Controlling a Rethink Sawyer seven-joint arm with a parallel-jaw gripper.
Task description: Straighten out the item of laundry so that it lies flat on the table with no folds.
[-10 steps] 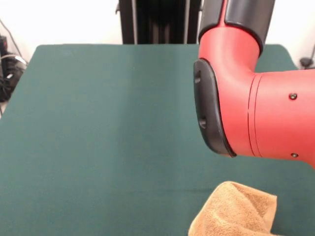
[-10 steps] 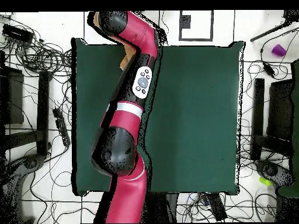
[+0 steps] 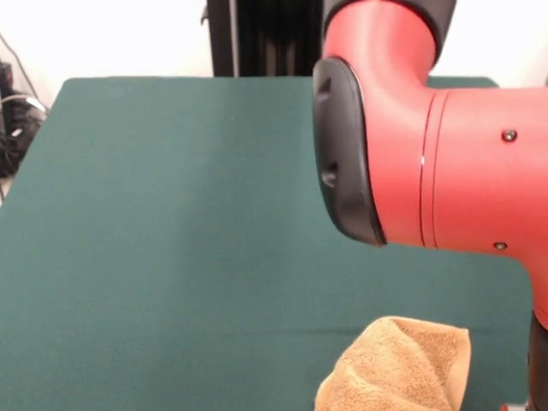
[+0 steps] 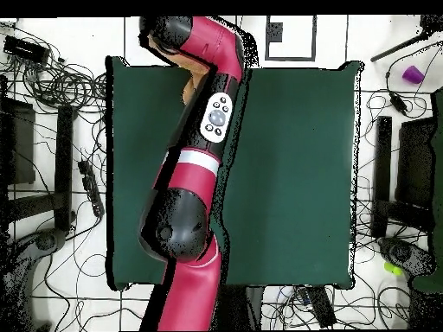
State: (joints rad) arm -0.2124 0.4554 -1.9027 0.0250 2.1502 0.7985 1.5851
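The orange-tan towel (image 3: 398, 368) lies bunched and folded near the table's front edge in the front view, right of centre, with creases on its left side. In the overhead view only a small part of the towel (image 4: 194, 82) shows beside the arm, near the table's top left. The red arm (image 3: 428, 145) hangs over it and fills the right of the front view. My gripper (image 3: 539, 364) shows only as a dark strip at the right edge, just right of the towel. The arm's head (image 4: 166, 33) hides it from above. The green table (image 3: 171, 214) is far bigger than the towel.
Cables and stands lie on the floor around the table (image 4: 294, 173) on both sides in the overhead view. The robot's black pedestal (image 3: 274, 38) stands at the table's far side.
The arm has shifted left and up in the front view. The towel has slid a little to the left with it, and its right side now stands more upright.
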